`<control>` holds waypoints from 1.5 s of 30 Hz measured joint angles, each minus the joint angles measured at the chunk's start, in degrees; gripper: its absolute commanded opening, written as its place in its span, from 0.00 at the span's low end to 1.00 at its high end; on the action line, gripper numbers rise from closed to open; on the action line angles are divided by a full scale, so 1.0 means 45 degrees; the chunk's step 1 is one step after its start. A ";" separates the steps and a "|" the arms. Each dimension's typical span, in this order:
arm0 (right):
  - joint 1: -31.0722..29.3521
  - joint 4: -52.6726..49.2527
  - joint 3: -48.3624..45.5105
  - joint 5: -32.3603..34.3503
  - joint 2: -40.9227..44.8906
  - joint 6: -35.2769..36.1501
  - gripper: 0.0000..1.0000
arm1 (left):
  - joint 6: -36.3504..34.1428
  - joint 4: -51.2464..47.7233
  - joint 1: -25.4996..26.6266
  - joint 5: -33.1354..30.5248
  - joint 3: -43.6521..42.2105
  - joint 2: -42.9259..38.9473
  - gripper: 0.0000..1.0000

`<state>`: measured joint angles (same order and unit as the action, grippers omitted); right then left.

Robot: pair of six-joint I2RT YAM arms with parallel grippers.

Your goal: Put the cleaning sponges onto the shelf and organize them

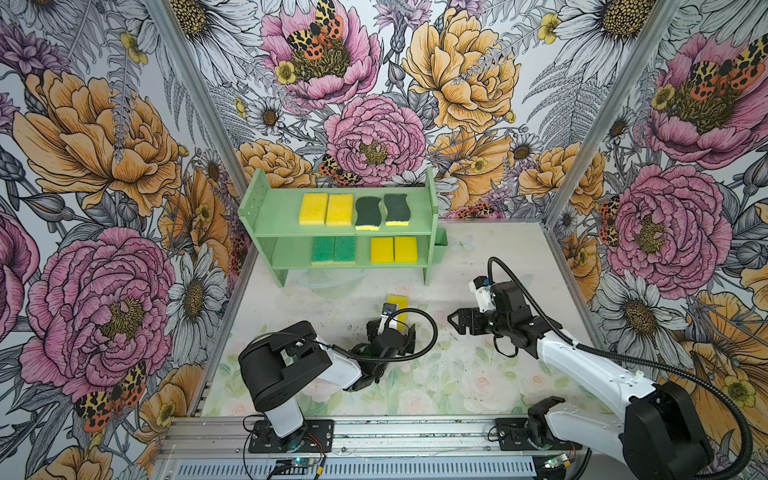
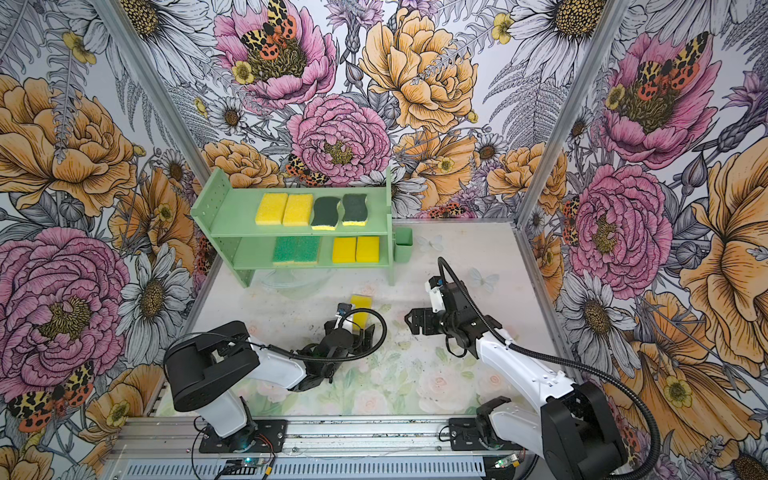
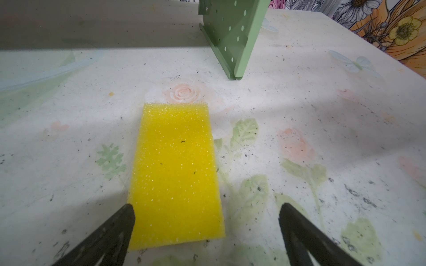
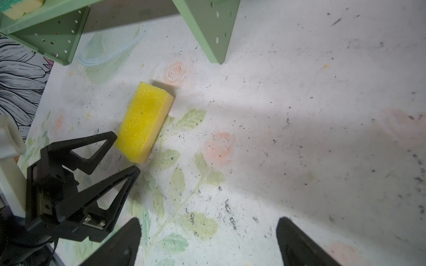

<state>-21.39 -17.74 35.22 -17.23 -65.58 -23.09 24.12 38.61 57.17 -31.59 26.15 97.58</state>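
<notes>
The mint-green shelf (image 1: 274,208) (image 2: 232,216) stands at the back. Its top tier holds two yellow sponges (image 1: 327,209) and two wavy dark-green ones (image 1: 382,211). On the lower tier lie two bright-green sponges (image 1: 333,250) and two yellow ones (image 1: 394,249). One more yellow sponge (image 1: 397,305) (image 3: 175,175) (image 4: 145,122) lies flat on the table in front. My left gripper (image 1: 392,328) (image 3: 207,207) (image 4: 125,152) is open and low over that sponge's near end, one finger beside its edge, not gripping. To the right, my right gripper (image 1: 457,322) (image 4: 208,222) hovers open and empty.
A small green cup (image 1: 440,245) hangs on the shelf's right side. Floral walls with metal posts (image 1: 582,124) close in the table on three sides. The arm bases sit on a metal rail (image 1: 415,432) at the front. The shelf's legs (image 3: 237,57) stand just behind the loose sponge.
</notes>
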 measured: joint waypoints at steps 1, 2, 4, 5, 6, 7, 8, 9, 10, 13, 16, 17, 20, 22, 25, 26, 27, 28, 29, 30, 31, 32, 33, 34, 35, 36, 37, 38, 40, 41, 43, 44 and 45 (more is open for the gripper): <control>0.0000 0.0000 0.0000 0.0000 -0.0005 0.0000 0.94 | 0.0000 0.0141 0.0000 -0.0063 0.0000 0.0092 0.99; 0.0000 0.0000 0.0000 -0.0005 -0.0005 0.0000 0.94 | 0.0000 0.0253 0.0000 -0.0136 0.0000 0.0165 0.99; 0.0000 0.0000 0.0000 -0.0005 -0.0019 0.0000 0.94 | 0.0000 0.0423 0.0000 -0.0238 0.0000 0.0287 0.99; 0.0000 0.0000 0.0000 0.0000 -0.0024 0.0000 0.94 | 0.0005 0.0505 0.0005 -0.0321 0.0000 0.0355 0.99; 0.0000 0.0000 0.0000 -0.0005 -0.0024 0.0000 0.94 | 0.0005 0.0573 0.0010 -0.0384 0.0000 0.0423 0.99; 0.0000 0.0000 0.0000 0.0000 -0.0024 0.0000 0.94 | 0.0000 0.0665 0.0010 -0.0457 0.0000 0.0495 0.99; 0.0000 0.0005 0.0000 -0.0005 -0.0024 0.0000 0.94 | 0.0005 0.0767 0.0010 -0.0515 0.0000 0.0578 0.99; 0.0000 0.0000 0.0000 -0.0005 -0.0024 0.0000 0.94 | 0.0005 0.0865 0.0010 -0.0583 0.0000 0.0651 0.99; 0.0000 0.0000 0.0000 -0.0005 -0.0024 0.0000 0.94 | 0.0015 0.0928 0.0010 -0.0612 -0.0005 0.0704 0.99; 0.0000 0.0005 -0.0015 -0.0005 -0.0029 0.0000 0.94 | 0.0053 0.1064 0.0010 -0.0665 -0.0034 0.0772 0.99; 0.0019 0.0005 -0.0019 -0.0005 -0.0034 0.0000 0.94 | 0.0214 0.1195 0.0010 -0.0709 -0.0170 0.0772 0.99; 0.0024 0.0005 -0.0019 -0.0005 -0.0039 0.0000 0.94 | 0.0248 0.1214 0.0010 -0.0738 -0.0238 0.0772 0.99; 0.0024 0.0005 -0.0024 -0.0005 -0.0063 0.0000 0.94 | 0.0340 0.1185 0.0010 -0.0792 -0.0466 0.0772 0.99; 0.0024 0.0010 -0.0024 -0.0005 -0.0121 0.0000 0.94 | 0.0345 0.1122 0.0010 -0.0792 -0.0593 0.0767 0.99; 0.0024 0.0010 -0.0024 -0.0005 -0.0189 0.0000 0.94 | 0.0340 0.1035 0.0019 -0.0792 -0.0627 0.0743 0.99; 0.0024 0.0010 -0.0029 -0.0005 -0.0194 0.0000 0.94 | 0.0340 0.1020 0.0019 -0.0792 -0.0627 0.0719 0.99; 0.0024 0.0010 -0.0034 -0.0005 -0.0194 0.0000 0.94 | 0.0340 0.0986 0.0019 -0.0787 -0.0627 0.0699 0.99; 0.0024 0.0010 -0.0034 -0.0005 -0.0194 0.0000 0.94 | 0.0340 0.0967 0.0024 -0.0787 -0.0627 0.0675 0.99; 0.0024 0.0010 -0.0034 -0.0005 -0.0194 0.0000 0.94 | 0.0340 0.0952 0.0024 -0.0792 -0.0627 0.0665 0.99; 0.0024 0.0010 -0.0034 -0.0005 -0.0194 0.0000 0.94 | 0.0340 0.0942 0.0024 -0.0792 -0.0627 0.0656 0.99; 0.0024 0.0010 -0.0034 -0.0005 -0.0194 0.0000 0.94 | 0.0335 0.0923 0.0024 -0.0792 -0.0627 0.0651 0.99; 0.0024 0.0010 -0.0034 -0.0005 -0.0194 0.0000 0.94 | 0.0335 0.0908 0.0024 -0.0792 -0.0627 0.0651 0.99; 0.0024 0.0010 -0.0034 -0.0005 -0.0194 0.0000 0.94 | 0.0335 0.0894 0.0024 -0.0792 -0.0627 0.0646 0.99; 0.0024 0.0010 -0.0034 -0.0005 -0.0194 0.0000 0.94 | 0.0330 0.0884 0.0024 -0.0792 -0.0627 0.0636 0.99; 0.0024 0.0010 -0.0034 -0.0005 -0.0194 0.0000 0.94 | 0.0330 0.0806 0.0049 -0.0792 -0.0627 0.0568 0.99; 0.0024 0.0010 -0.0034 -0.0005 -0.0194 0.0000 0.94 | 0.0325 0.0724 0.0058 -0.0792 -0.0627 0.0471 0.99; 0.0024 0.0010 -0.0034 -0.0005 -0.0194 0.0000 0.94 | 0.0301 0.0641 0.0058 -0.0797 -0.0627 0.0316 0.99; 0.0024 0.0010 -0.0034 -0.0005 -0.0199 0.0000 0.94 | 0.0262 0.0520 0.0073 -0.0801 -0.0627 0.0102 0.99; 0.0024 0.0010 -0.0034 -0.0005 -0.0219 0.0000 0.94 | 0.0083 0.0170 0.0078 -0.0860 -0.0588 -0.0437 0.99; 0.0024 0.0010 -0.0034 -0.0010 -0.0223 0.0000 0.94 | -0.0068 -0.0019 0.0078 -0.0894 -0.0515 -0.0714 0.99; 0.0024 0.0015 -0.0034 -0.0010 -0.0267 0.0000 0.94 | -0.0442 -0.0447 -0.0010 -0.0937 -0.0272 -0.1229 0.99; 0.0024 0.0010 -0.0034 -0.0010 -0.0291 0.0000 0.94 | -0.0670 -0.0636 -0.0087 -0.0928 -0.0117 -0.1477 0.99; 0.0024 0.0010 -0.0034 -0.0010 -0.0306 0.0000 0.94 | -0.0831 -0.0743 -0.0204 -0.0918 -0.0005 -0.1651 0.99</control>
<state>-21.28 -17.69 35.07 -17.28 -66.96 -23.09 20.38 35.27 56.25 -35.73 26.13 90.15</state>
